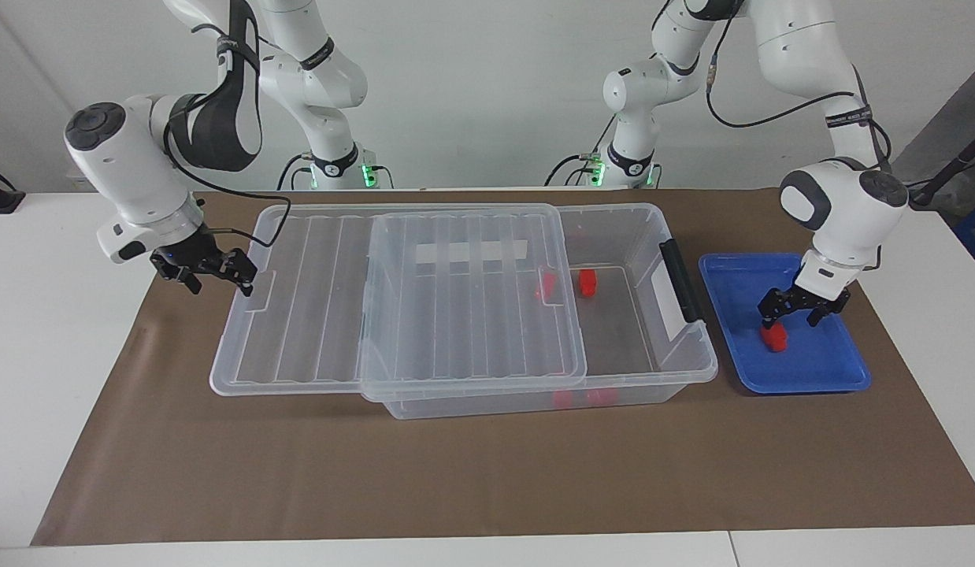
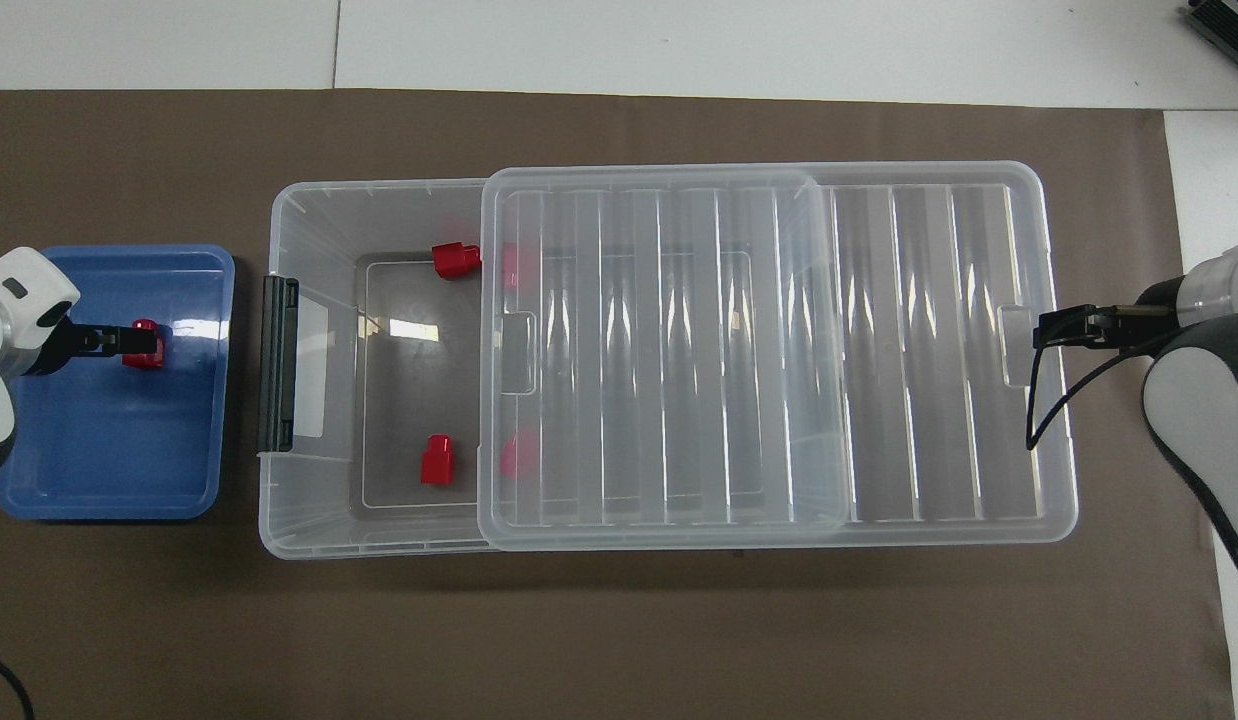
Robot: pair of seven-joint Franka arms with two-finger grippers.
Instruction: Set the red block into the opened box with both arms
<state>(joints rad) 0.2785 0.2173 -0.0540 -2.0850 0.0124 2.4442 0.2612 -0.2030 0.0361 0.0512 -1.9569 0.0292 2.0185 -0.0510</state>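
Fingers (image 1: 773, 313) spread over blue tray (image 1: 842, 378); brown mat (image 1: 456, 472), white wall (image 1: 487, 94).

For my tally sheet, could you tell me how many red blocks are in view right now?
5. One red block lies in the blue tray; four are in the box: two uncovered, two under the lid. More may be hidden.

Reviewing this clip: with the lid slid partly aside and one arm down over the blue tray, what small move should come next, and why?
Probably the left gripper should close on the red block. It is open, low over the block in the blue tray. The box is already uncovered at that end, its lid resting partly on it with the open right gripper at its edge.
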